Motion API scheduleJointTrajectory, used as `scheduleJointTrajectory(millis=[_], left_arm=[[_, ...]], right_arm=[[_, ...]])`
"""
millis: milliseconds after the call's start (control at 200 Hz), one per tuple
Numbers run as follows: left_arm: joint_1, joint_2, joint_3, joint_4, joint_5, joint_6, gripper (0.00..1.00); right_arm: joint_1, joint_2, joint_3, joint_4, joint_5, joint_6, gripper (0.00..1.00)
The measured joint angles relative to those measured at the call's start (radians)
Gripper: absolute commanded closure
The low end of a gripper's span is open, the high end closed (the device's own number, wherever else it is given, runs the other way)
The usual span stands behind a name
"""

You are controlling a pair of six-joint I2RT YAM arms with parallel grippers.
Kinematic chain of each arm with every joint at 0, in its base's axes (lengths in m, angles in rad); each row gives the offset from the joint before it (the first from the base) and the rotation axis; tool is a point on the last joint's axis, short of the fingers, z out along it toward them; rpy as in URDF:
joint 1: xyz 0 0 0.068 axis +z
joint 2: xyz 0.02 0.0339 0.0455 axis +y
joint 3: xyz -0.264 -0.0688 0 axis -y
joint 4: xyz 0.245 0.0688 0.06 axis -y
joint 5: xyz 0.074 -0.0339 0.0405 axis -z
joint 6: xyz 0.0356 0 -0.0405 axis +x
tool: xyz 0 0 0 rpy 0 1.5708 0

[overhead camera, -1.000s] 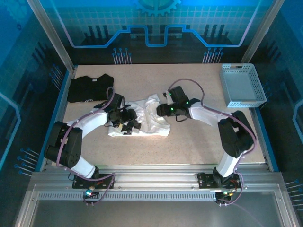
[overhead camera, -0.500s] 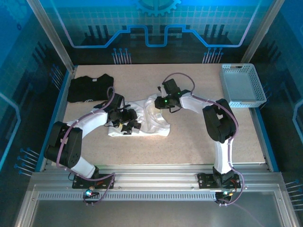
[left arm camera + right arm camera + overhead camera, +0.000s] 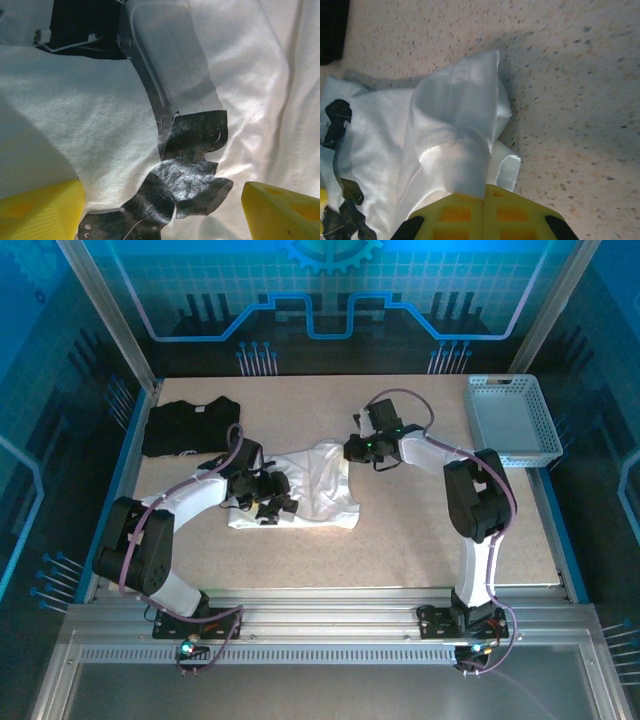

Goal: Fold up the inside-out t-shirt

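One white inside-out t-shirt (image 3: 310, 485), rumpled on the desk (image 3: 420, 530), directly under the left gripper (image 3: 272, 502) and reaching across to the right gripper (image 3: 352, 449). Dark printed patch (image 3: 192, 150) on the cloth just ahead of the left gripper, between its yellow fingertips (image 3: 40, 210). Left gripper: spread wide above the shirt, holding nothing, fabric slack beneath it. Left arm lying across the shirt's far-left part and hiding that portion from above. Right gripper: clamped on the shirt's edge nearest it, a fold of thin cloth drawn up into a peak ahead of the closed yellow fingers (image 3: 465, 200). Bare speckled desk beyond that lifted fold and to the right gripper's right. Further out, beyond the left gripper and to its left: a black folded t-shirt (image 3: 190, 425), apart from the white one. Well off to the right gripper's right, at the desk's far corner: a pale plastic basket (image 3: 512, 420).
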Motion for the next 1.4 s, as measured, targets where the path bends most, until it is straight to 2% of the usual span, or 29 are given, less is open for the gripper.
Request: scheduleJointTrajectory(millis=[100, 310, 465, 575, 675, 755, 860, 965, 1090, 1200, 1316, 1401], left_arm=[[0.000, 0.000, 0.000, 0.000, 0.000, 0.002, 0.18], [0.000, 0.000, 0.004, -0.007, 0.000, 0.009, 0.17], [0.000, 0.000, 0.051, -0.035, 0.000, 0.014, 0.17], [0.000, -0.010, 0.103, -0.039, -0.009, 0.029, 0.16], [0.008, -0.030, 0.137, -0.038, -0.023, 0.034, 0.16], [0.036, -0.029, 0.163, -0.036, -0.022, 0.034, 0.16], [0.092, 0.010, 0.206, -0.032, -0.017, 0.032, 0.16], [0.143, 0.113, 0.272, -0.027, 0.000, 0.032, 0.17], [0.185, 0.232, 0.294, -0.030, 0.017, 0.032, 0.18], [0.199, 0.256, 0.249, -0.031, 0.023, 0.032, 0.19], [0.195, 0.216, 0.137, 0.016, 0.051, 0.031, 0.19], [0.170, 0.107, 0.013, 0.068, 0.082, 0.005, 0.19]], right_arm=[[-0.019, -0.002, 0.000, -0.019, -0.007, 0.011, 0.90], [-0.025, -0.002, 0.008, -0.097, 0.008, 0.031, 0.70], [-0.036, -0.025, 0.012, -0.143, 0.062, 0.024, 0.64], [-0.030, -0.106, -0.027, -0.141, 0.084, 0.006, 0.59], [0.029, -0.180, -0.050, -0.140, 0.089, -0.016, 0.59], [0.127, -0.189, -0.047, -0.118, 0.079, -0.025, 0.59], [0.248, -0.134, -0.030, -0.098, 0.044, -0.020, 0.61], [0.300, -0.037, 0.007, -0.100, 0.020, 0.008, 0.65], [0.289, 0.030, 0.011, -0.152, 0.032, 0.052, 0.66], [0.245, 0.035, -0.001, -0.189, 0.036, 0.090, 0.67], [0.170, 0.035, -0.023, -0.204, 0.035, 0.120, 0.67], [0.109, 0.035, -0.026, -0.215, 0.031, 0.127, 0.66]])
